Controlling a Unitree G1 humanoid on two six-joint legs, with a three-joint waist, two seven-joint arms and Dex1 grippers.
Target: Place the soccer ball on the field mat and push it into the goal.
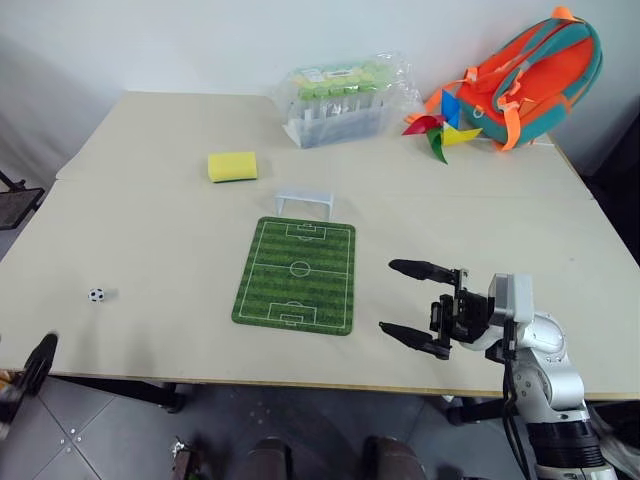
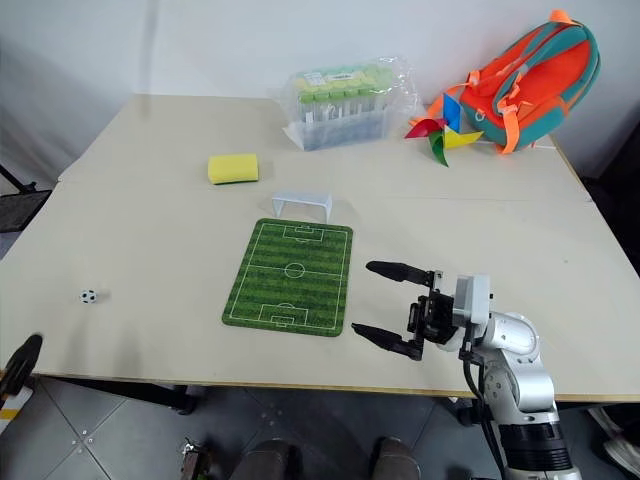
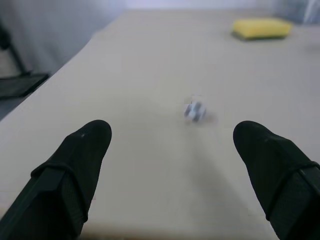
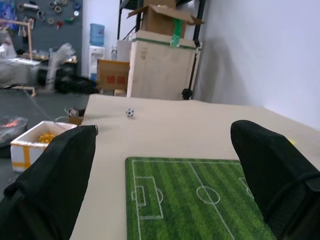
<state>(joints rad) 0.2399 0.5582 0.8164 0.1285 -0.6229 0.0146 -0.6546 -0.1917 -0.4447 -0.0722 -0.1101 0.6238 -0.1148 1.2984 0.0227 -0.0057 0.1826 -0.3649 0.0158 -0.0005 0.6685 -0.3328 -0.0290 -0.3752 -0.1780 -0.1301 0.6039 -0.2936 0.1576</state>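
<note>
Beige table (image 1: 150, 230) holds field mat (image 1: 297, 274). Soccer ball (image 1: 96, 295) sits well left of mat, not yet placed. Left gripper (image 3: 172, 150) spread wide, empty, lined up on ball for pickup. Right gripper (image 1: 412, 305) spread, empty, just right of mat. Goal (image 1: 304, 203) touches mat's far end, mouth facing pitch.

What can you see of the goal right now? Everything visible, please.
The goal is a small white frame, plastic by its look: a low, wide crossbar on two short posts, narrower than the field mat. It stands upright on the beige table at the mat's far end, mouth facing the pitch, nearly at the mat's edge; whether they touch is unclear. Its mouth is empty. The yellow sponge lies beyond it, apart.
</note>
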